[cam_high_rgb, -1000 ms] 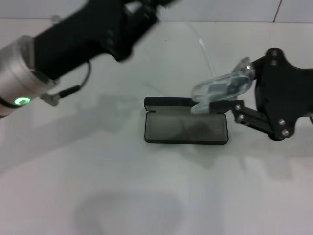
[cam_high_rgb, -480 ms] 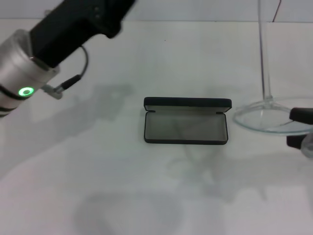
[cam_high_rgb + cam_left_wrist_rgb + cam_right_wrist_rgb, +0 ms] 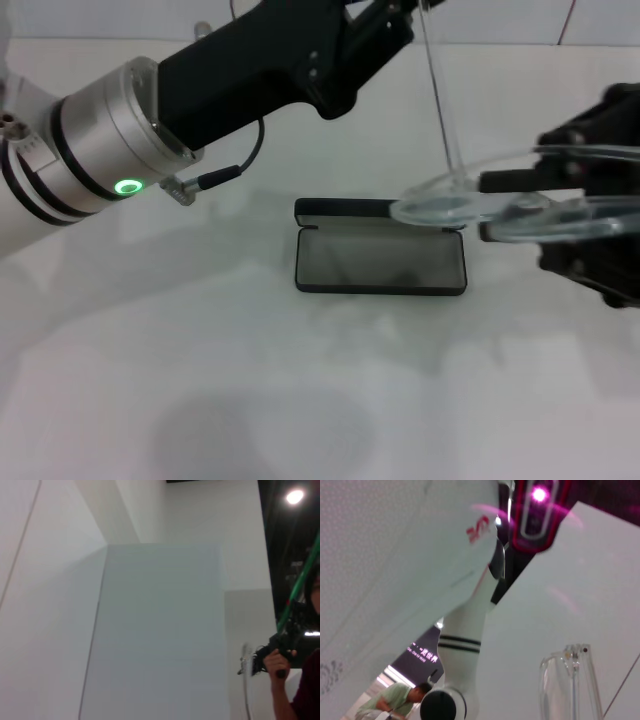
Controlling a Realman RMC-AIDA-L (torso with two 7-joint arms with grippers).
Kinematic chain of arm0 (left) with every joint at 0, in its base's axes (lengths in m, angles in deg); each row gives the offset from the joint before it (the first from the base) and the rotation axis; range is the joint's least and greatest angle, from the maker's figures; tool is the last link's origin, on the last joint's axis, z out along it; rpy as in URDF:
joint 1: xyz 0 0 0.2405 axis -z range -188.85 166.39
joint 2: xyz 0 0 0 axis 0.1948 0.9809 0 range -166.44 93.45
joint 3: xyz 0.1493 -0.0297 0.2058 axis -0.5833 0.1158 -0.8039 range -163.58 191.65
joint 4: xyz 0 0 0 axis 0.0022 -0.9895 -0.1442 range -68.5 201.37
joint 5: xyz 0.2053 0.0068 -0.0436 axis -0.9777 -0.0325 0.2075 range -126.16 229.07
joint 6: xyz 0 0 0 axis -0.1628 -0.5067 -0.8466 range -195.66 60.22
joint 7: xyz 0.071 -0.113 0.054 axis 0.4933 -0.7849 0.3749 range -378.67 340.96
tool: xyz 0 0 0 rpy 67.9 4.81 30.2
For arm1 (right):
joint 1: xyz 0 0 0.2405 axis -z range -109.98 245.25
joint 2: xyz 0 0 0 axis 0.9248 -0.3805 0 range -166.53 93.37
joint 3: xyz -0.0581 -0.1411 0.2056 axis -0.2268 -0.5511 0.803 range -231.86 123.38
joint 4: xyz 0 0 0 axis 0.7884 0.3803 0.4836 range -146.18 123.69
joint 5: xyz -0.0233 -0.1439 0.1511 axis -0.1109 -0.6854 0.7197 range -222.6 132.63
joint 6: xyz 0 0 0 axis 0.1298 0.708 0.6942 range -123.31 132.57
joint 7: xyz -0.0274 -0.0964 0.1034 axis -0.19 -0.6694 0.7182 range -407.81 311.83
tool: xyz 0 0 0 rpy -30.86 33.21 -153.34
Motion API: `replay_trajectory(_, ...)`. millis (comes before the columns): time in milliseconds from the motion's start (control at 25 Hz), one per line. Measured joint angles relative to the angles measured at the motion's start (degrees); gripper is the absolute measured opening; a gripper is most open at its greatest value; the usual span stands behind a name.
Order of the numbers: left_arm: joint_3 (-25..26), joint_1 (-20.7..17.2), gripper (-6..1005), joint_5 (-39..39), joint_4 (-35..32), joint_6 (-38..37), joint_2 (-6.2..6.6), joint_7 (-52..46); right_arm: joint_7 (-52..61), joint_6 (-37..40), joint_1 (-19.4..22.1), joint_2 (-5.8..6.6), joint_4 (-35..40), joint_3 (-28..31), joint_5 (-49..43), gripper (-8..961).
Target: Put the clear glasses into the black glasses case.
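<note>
The black glasses case (image 3: 380, 262) lies open in the middle of the white table, grey lining up, its lid standing along the far side. Beside its right end my right gripper (image 3: 500, 207) is shut on the clear glasses (image 3: 455, 208). They hang in the air with one lens over the case's far right corner, and one thin temple arm (image 3: 438, 90) sticks straight up. Part of the clear frame (image 3: 570, 680) shows in the right wrist view. My left arm (image 3: 250, 70) reaches across the upper left; its gripper lies past the top edge.
The white table (image 3: 200, 400) spreads out in front of and to the left of the case. A person (image 3: 300, 675) holding a device stands off in the background of the left wrist view.
My right gripper has come back in from the right edge, carrying the glasses up to the case's right end. The left arm has swung further in across the upper left.
</note>
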Motion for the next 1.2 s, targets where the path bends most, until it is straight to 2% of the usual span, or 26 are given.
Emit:
replay_trajectory(120, -0.6, 0.2, 149, 0.0, -0.3, -0.5, -0.01, 0.0, 0.0, -1.8, -1.1, -0.04, -1.1, 0.2, -1.6, 117)
replay_trajectory(640, -2.4, 0.5, 150, -1.3, -1.7, -3.1, -0.04, 1.3, -0.1, -10.0, -1.0, -0.24, -0.8, 0.3, -2.8, 117)
replay_trajectory(1200, -1.9, 0.2, 151, -2.5, -2.8, -2.8, -0.06, 1.3, -0.1, -9.8, -0.6, -0.28, -0.9, -0.1, -2.9, 118)
